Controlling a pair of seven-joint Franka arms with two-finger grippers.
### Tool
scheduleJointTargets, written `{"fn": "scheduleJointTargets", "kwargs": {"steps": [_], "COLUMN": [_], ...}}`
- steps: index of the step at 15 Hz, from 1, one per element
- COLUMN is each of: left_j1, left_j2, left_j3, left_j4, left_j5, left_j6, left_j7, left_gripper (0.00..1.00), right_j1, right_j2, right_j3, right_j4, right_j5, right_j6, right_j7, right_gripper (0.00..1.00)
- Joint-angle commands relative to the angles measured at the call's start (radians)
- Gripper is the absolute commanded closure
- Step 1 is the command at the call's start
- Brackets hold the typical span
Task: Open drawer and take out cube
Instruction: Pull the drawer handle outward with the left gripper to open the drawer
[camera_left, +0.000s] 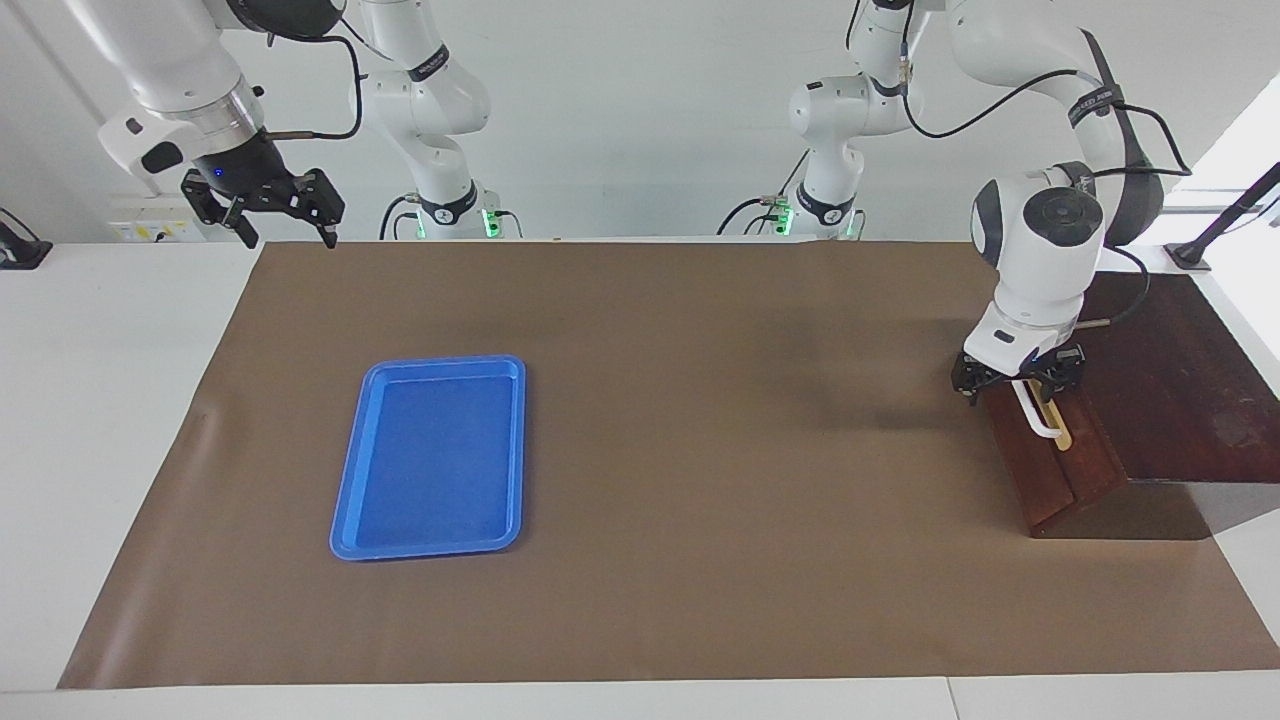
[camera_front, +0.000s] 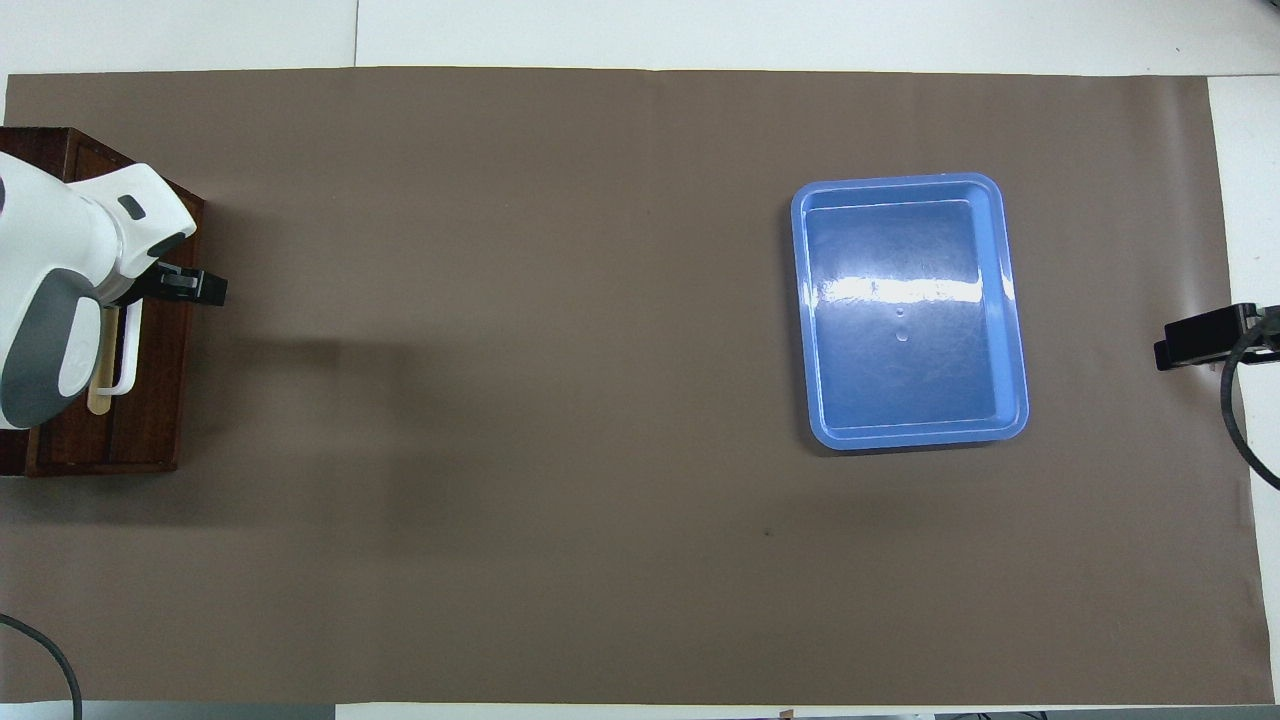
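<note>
The drawer (camera_left: 1050, 470) is a dark reddish-brown front, shut in its dark wooden box (camera_left: 1180, 380) at the left arm's end of the table. Its white bar handle (camera_left: 1040, 415) sits on a tan strip. My left gripper (camera_left: 1018, 385) is down at the end of the handle nearer to the robots. In the overhead view that end of the handle (camera_front: 128, 350) shows clear of the left gripper. The cube is hidden. My right gripper (camera_left: 283, 235) is open and empty, held high over the mat's edge at the right arm's end; the right arm waits.
A blue tray (camera_left: 432, 455), also in the overhead view (camera_front: 905, 320), lies empty on the brown mat (camera_left: 700, 450) toward the right arm's end. The white table top shows around the mat.
</note>
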Motion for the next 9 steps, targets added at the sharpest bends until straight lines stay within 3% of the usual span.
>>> {"fn": "scheduleJointTargets", "kwargs": {"steps": [1,6,9], "left_j1": [-0.003,-0.017,-0.069], "left_j2": [-0.024,-0.012,0.008], "left_j3": [0.007,0.005,0.005], "left_j4": [-0.055,-0.081,-0.069], "left_j5": [0.029,0.029,0.026], "left_j6": [0.045,0.093,0.102], "left_j7": [0.010,-0.004,-0.126], "left_gripper": [0.00,0.00,0.00], "right_j1": [-0.008,-0.006,-0.003], "right_j2": [-0.019,-0.020,-0.020], "right_j3": [0.009,0.012,0.016], "right_j4": [-0.011,-0.010,-0.009], "right_j5": [0.012,0.010,0.013], "right_j6": [-0.011,-0.010,-0.010], "right_j7": [0.009,0.007,-0.028], "right_gripper": [0.00,0.00,0.00]}}
